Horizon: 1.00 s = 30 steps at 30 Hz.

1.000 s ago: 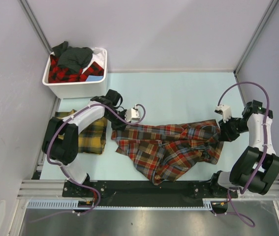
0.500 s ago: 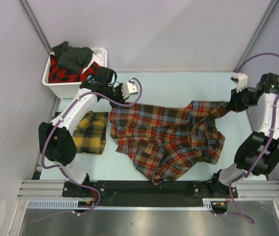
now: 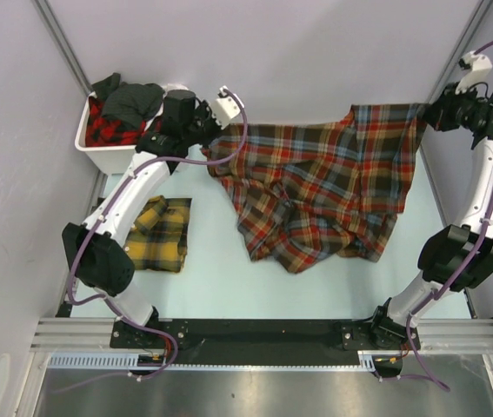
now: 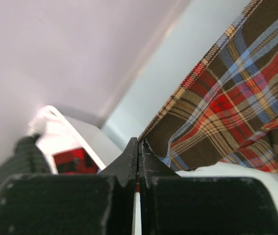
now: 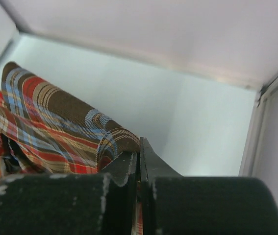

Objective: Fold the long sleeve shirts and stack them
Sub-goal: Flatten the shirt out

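While the left pincer and the right pincer each stood clamped on the red-brown shirt, it hung stretched between them along the far edge of the desk, long axis left to right, slack cloth trailing toward the near edge

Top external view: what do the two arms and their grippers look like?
The left arm and right arm have white links, black joint housings and looping purple cables, with a white camera box at each wrist. The left gripper and right gripper have black fingers tapering to thin tips, with whitish scuffed edges.
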### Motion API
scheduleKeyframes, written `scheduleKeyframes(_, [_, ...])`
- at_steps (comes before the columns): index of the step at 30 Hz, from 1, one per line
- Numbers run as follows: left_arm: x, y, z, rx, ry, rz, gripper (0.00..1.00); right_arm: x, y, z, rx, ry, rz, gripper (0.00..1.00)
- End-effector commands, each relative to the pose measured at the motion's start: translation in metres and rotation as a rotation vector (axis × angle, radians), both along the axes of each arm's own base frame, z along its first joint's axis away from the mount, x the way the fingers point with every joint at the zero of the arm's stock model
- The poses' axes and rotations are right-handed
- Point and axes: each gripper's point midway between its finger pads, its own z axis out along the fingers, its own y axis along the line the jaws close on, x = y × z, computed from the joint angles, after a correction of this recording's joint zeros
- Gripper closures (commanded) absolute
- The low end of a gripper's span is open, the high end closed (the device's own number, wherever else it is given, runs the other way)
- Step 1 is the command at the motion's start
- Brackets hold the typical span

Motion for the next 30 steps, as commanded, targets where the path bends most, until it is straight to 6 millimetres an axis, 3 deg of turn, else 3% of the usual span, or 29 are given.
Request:
scheduleKeyframes(1, [0.0,0.018,0.114,-0.014,-0.325,0.14,1.0,0.011,-0.017,0.086,-0.023,-0.25,-0.091,1.0])
scheduleKeyframes(3, [0.0,0.015,0.152,-0.046,-0.431,0.123,1.0,0.01,-0.023,0.119,-0.03,-0.334,-0.137,1.0])
scheduleKeyframes(4, [-0.002,0.012,0.16,-0.022,-0.461,0.112,1.0,0.008,-0.025,0.132,-0.037,-0.369,-0.157,1.0])
scheduleKeyframes(5, [0.0,0.024,0.177,0.003,-0.53,0.195,1.0,0.004,-0.029,0.157,-0.063,-0.444,-0.18,1.0])
scheduleKeyframes(6, [-0.004,0.025,0.208,-0.06,-0.603,0.212,1.0,-0.002,-0.037,0.178,-0.066,-0.494,-0.254,1.0])
scheduleKeyframes(7, [-0.008,0.02,0.216,-0.067,-0.593,0.179,1.0,-0.008,-0.04,0.197,-0.071,-0.548,-0.292,1.0])
scheduleKeyframes(8, [-0.01,0.022,0.226,-0.032,-0.617,0.197,1.0,-0.019,-0.047,0.229,-0.087,-0.651,-0.33,1.0])
scheduleKeyframes(10, [-0.022,0.025,0.265,-0.114,-0.714,0.226,1.0,-0.047,-0.05,0.279,-0.082,-0.804,-0.4,1.0])
scheduleKeyframes(11, [-0.025,0.022,0.267,-0.11,-0.691,0.183,1.0,-0.057,-0.053,0.293,-0.088,-0.846,-0.426,1.0])
scheduleKeyframes(12, [-0.034,0.026,0.293,-0.149,-0.733,0.195,1.0,-0.072,-0.051,0.313,-0.097,-0.901,-0.445,1.0])
scheduleKeyframes(14, [-0.044,0.026,0.302,-0.227,-0.713,0.192,1.0,-0.088,-0.047,0.33,-0.079,-0.951,-0.452,1.0])
scheduleKeyframes(15, [-0.054,0.019,0.305,-0.24,-0.703,0.132,1.0,-0.09,-0.045,0.329,-0.067,-0.946,-0.44,1.0])
scheduleKeyframes(17, [-0.062,0.008,0.289,-0.27,-0.652,0.1,1.0,-0.097,-0.028,0.322,-0.013,-0.91,-0.383,1.0])
scheduleKeyframes(18, [-0.07,-0.018,0.256,-0.24,-0.57,-0.029,1.0,-0.076,-0.008,0.285,0.033,-0.799,-0.279,1.0])
scheduleKeyframes(19, [-0.075,-0.032,0.231,-0.182,-0.516,-0.094,1.0,-0.081,0.019,0.27,0.014,-0.754,-0.211,1.0])
scheduleKeyframes(20, [-0.089,-0.056,0.212,-0.186,-0.459,-0.15,1.0,-0.07,0.038,0.242,0.016,-0.684,-0.161,1.0])
scheduleKeyframes(21, [-0.097,-0.064,0.193,-0.207,-0.397,-0.183,1.0,-0.065,0.086,0.222,0.036,-0.638,-0.05,1.0])
scheduleKeyframes(22, [-0.113,-0.083,0.186,-0.297,-0.307,-0.274,1.0,-0.061,0.102,0.184,0.036,-0.551,-0.02,1.0])
scheduleKeyframes(23, [-0.116,-0.09,0.184,-0.322,-0.279,-0.271,1.0,-0.057,0.106,0.175,-0.001,-0.547,-0.036,1.0])
scheduleKeyframes(24, [-0.11,-0.089,0.195,-0.35,-0.288,-0.239,1.0,-0.054,0.11,0.171,-0.008,-0.546,-0.042,1.0])
scheduleKeyframes(25, [-0.099,-0.077,0.202,-0.385,-0.291,-0.155,1.0,-0.048,0.096,0.181,-0.019,-0.576,-0.094,1.0])
scheduleKeyframes(26, [-0.082,-0.05,0.228,-0.42,-0.36,-0.063,1.0,-0.044,0.072,0.193,-0.008,-0.595,-0.177,1.0])
scheduleKeyframes(27, [-0.072,-0.028,0.247,-0.443,-0.417,0.02,1.0,-0.045,0.051,0.213,0.004,-0.633,-0.233,1.0])
scheduleKeyframes(28, [-0.062,-0.001,0.265,-0.467,-0.475,0.122,1.0,-0.047,0.003,0.229,-0.002,-0.665,-0.349,1.0])
scheduleKeyframes(29, [-0.054,0.031,0.303,-0.51,-0.574,0.194,1.0,-0.05,-0.014,0.268,0.068,-0.737,-0.395,1.0])
scheduleKeyframes(30, [-0.051,0.041,0.316,-0.523,-0.604,0.216,1.0,-0.048,-0.031,0.279,0.092,-0.76,-0.433,1.0])
